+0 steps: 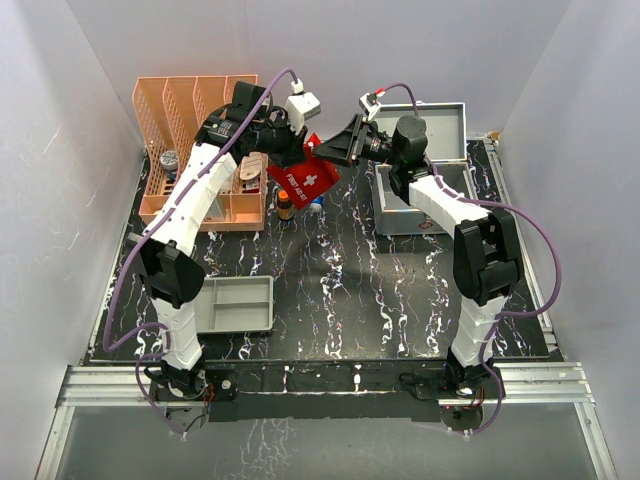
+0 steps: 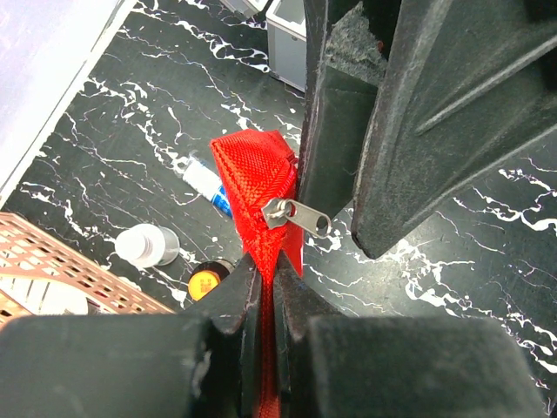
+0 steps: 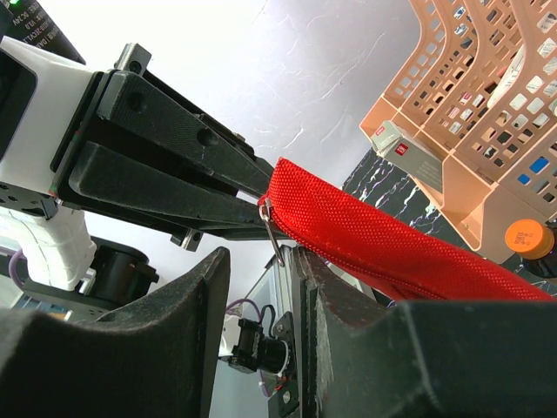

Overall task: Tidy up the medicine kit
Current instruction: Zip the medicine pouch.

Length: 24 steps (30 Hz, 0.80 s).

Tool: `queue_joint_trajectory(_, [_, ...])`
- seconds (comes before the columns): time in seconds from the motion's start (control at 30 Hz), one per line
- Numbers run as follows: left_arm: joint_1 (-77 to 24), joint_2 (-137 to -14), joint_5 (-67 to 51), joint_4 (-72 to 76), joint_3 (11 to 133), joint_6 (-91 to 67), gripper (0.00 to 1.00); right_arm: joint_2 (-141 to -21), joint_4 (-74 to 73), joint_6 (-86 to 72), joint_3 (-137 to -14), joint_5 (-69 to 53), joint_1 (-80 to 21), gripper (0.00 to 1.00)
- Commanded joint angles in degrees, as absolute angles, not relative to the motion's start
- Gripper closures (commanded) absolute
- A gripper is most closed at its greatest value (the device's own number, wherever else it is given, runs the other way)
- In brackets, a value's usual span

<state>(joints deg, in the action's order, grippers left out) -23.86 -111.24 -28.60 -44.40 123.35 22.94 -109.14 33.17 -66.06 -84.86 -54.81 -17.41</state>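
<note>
**Red pouch**: fabric, with a white cross and white lettering. It is held clear of the table in the upper centre of the overhead view, between the two grippers. Its zip edge is turned upward.

**Zip pull**: small, silver metal, seated at the upper corner of the pouch.

**Left gripper**: the jaws are pressed together on one edge of the pouch, and red fabric is seen pinched between the fingers.

**Right gripper**: it is brought up to the zip corner from the right of the overhead frame. The jaws are seen slightly apart, with the zip pull hanging in the gap close to one finger. No pinch on the pull can be made out.

**Small items under the pouch**: a brown bottle with an orange cap, a white bottle and a blue-and-white tube are set close together on the table.

**Peach slotted rack**: placed in the upper left of the frame, just beside the bottles. Small packets are held in its compartments.

**Grey box**: placed in the upper right, with its lid raised.

**Grey tray**: placed in the lower left, near the left arm's base.

**Table**: black with white veining.
</note>
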Motion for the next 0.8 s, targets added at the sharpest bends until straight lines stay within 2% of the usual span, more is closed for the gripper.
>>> queue_joint_trajectory(0.0, [-24.08,-109.22,-30.6,-44.64,125.24,22.59,1.0,-108.6,34.96,-65.08,-86.69,-54.71,-17.49,0.68])
queue_joint_trajectory(0.77, [-24.17,-109.48,-32.0,-46.04,125.41,23.39,1.0,-111.73,35.33,-65.92,-90.95,-56.73,-18.19,0.75])
